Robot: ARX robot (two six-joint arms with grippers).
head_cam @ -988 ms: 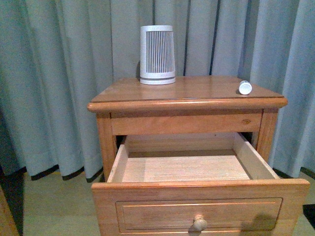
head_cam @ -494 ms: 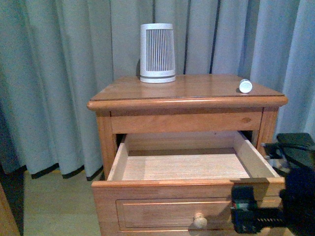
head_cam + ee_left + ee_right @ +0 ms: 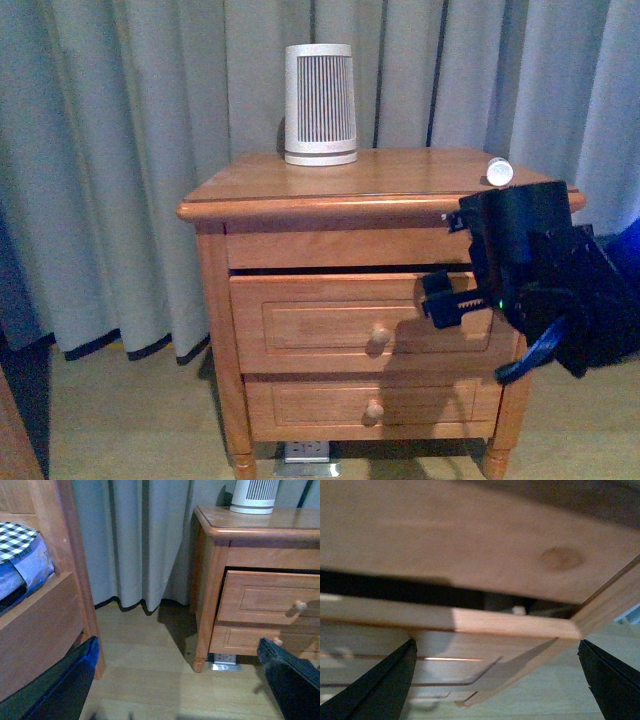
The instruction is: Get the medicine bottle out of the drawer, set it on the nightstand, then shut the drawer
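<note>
Drawer front touching spread right fingers — bottle above.

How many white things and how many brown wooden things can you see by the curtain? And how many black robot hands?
White: 2, the ribbed device and the bottle
Brown wood: 1, the nightstand, with 2 drawers, upper and lower
Black robot hands: 1, the right hand
Total: 4
</note>
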